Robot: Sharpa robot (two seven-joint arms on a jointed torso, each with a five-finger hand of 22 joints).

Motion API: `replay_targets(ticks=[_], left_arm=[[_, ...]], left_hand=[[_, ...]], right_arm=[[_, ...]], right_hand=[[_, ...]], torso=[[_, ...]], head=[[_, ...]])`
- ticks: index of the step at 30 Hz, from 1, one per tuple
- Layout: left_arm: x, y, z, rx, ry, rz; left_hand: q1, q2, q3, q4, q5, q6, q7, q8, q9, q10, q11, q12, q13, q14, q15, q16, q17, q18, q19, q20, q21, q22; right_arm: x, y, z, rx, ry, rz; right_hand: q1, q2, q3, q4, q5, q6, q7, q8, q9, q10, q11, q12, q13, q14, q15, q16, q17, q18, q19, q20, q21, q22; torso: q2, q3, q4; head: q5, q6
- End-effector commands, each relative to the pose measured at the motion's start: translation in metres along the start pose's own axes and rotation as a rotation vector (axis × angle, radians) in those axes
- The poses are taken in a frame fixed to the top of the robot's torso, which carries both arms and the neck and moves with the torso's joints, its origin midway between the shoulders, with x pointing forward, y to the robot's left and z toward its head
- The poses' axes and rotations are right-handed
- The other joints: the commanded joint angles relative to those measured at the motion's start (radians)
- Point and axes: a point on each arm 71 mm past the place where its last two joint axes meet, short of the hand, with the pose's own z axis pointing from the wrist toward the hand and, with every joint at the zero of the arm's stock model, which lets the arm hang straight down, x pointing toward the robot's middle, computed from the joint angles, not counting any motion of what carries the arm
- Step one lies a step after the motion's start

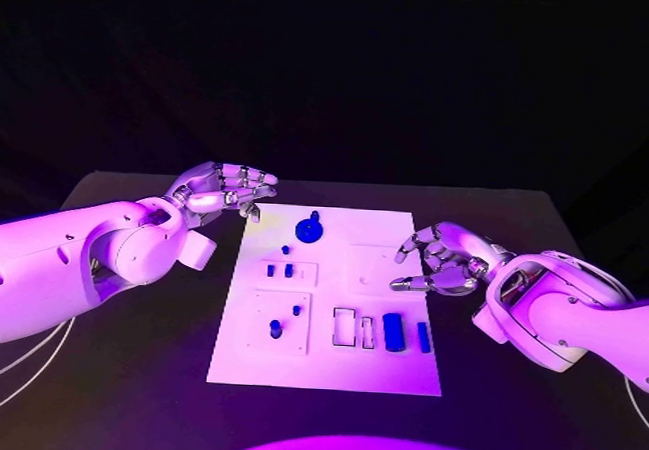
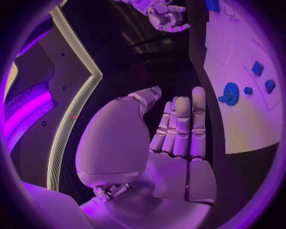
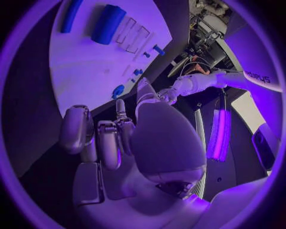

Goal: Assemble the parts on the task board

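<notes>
The white task board (image 1: 333, 371) lies in the middle of the black surface (image 1: 131, 377). A round blue part (image 1: 310, 228) sits near its far edge, small blue pegs (image 1: 279, 270) stand in a plate below it, and a blue block (image 1: 394, 331) with a slim blue bar (image 1: 424, 336) lies near the right side. The left robot hand (image 1: 222, 191) hovers just off the far left corner, fingers loosely curled, holding nothing. The right robot hand (image 1: 441, 260) hangs over the board's right edge, fingers apart and bent, also empty.
</notes>
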Motion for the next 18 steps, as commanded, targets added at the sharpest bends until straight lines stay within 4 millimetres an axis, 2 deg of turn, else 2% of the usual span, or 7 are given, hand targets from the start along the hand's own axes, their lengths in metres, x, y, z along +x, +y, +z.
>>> replay_targets(ticks=[1,4,8,11,16,18], left_arm=[[0.005,-0.001,-0.001,0.026,0.024,-0.004],[0.007,0.0,-0.002,0.032,0.027,-0.001],[0.009,0.0,-0.002,0.039,0.028,0.006],[0.01,0.0,-0.003,0.042,0.029,0.01],[0.01,0.0,-0.003,0.048,0.029,0.011],[0.01,0.0,-0.003,0.051,0.029,0.01]], left_hand=[[-0.001,0.003,-0.004,-0.001,0.003,-0.008,0.001,0.003,0.001,-0.005,0.0,0.004,0.0,-0.001,0.003,0.002,-0.001,0.015,0.003,0.005,-0.003,-0.001],[-0.001,0.003,-0.004,-0.001,0.003,-0.008,0.001,0.003,0.001,-0.005,0.0,0.004,0.0,-0.001,0.003,0.002,-0.001,0.015,0.003,0.005,-0.003,-0.001],[0.0,0.005,-0.003,0.0,0.004,-0.007,0.0,0.004,0.002,-0.005,0.0,0.005,0.0,-0.001,0.003,0.002,-0.001,0.015,0.003,0.005,-0.004,-0.001],[0.001,0.007,-0.003,0.0,0.004,-0.006,0.0,0.004,0.002,-0.005,0.0,0.006,0.0,-0.001,0.003,0.002,0.0,0.015,0.003,0.005,-0.005,-0.002],[0.002,0.008,-0.003,0.001,0.005,-0.005,0.0,0.005,0.003,-0.004,-0.001,0.007,0.0,-0.003,0.003,0.001,-0.002,0.015,0.003,0.005,-0.005,-0.002],[0.002,0.008,-0.003,0.001,0.005,-0.005,0.0,0.005,0.003,-0.004,-0.001,0.007,0.0,-0.004,0.003,0.0,-0.004,0.015,0.003,0.005,-0.005,-0.002]], right_arm=[[0.005,-0.013,-0.009,0.102,0.043,-0.001],[0.008,-0.022,-0.017,0.149,0.039,-0.02],[0.016,-0.027,-0.021,0.182,0.049,-0.024],[0.024,-0.028,-0.023,0.193,0.067,-0.031],[0.037,-0.028,-0.022,0.206,0.109,-0.043],[0.044,-0.027,-0.021,0.211,0.13,-0.047]], right_hand=[[-0.019,0.005,-0.017,0.004,0.005,-0.005,-0.001,0.025,-0.002,0.051,0.0,0.029,0.172,0.09,0.003,0.01,0.191,-0.015,0.017,0.002,0.039,0.041],[-0.039,0.008,-0.023,0.004,0.006,-0.003,-0.003,0.038,-0.005,0.071,-0.001,0.042,0.207,0.095,0.003,0.018,0.22,-0.021,0.029,0.001,0.068,0.064],[-0.058,0.012,-0.026,0.005,0.006,-0.011,-0.002,0.041,-0.012,0.074,0.0,0.045,0.215,0.098,0.003,0.022,0.234,-0.024,0.035,0.001,0.081,0.075],[-0.076,0.022,-0.027,0.005,0.006,-0.021,0.001,0.041,-0.019,0.081,0.003,0.049,0.226,0.1,0.005,0.025,0.246,-0.026,0.04,0.003,0.092,0.084],[-0.094,0.03,-0.029,0.005,0.006,-0.02,0.001,0.046,-0.024,0.086,0.003,0.052,0.235,0.102,0.006,0.026,0.253,-0.028,0.043,0.004,0.1,0.091],[-0.113,0.04,-0.033,0.005,0.005,-0.022,0.002,0.047,-0.029,0.086,0.004,0.052,0.235,0.102,0.007,0.026,0.252,-0.027,0.043,0.005,0.099,0.091]], torso=[[-0.006,0.0004,-0.0061],[-0.007,0.0003,-0.01],[-0.009,-0.0002,-0.0122],[-0.009,-0.0017,-0.0112],[-0.008,-0.002,-0.0097],[-0.008,-0.0026,-0.0089]], head=[[-0.026,-0.008],[-0.032,-0.011],[-0.041,-0.02],[-0.049,-0.028],[-0.049,-0.029],[-0.048,-0.031]])
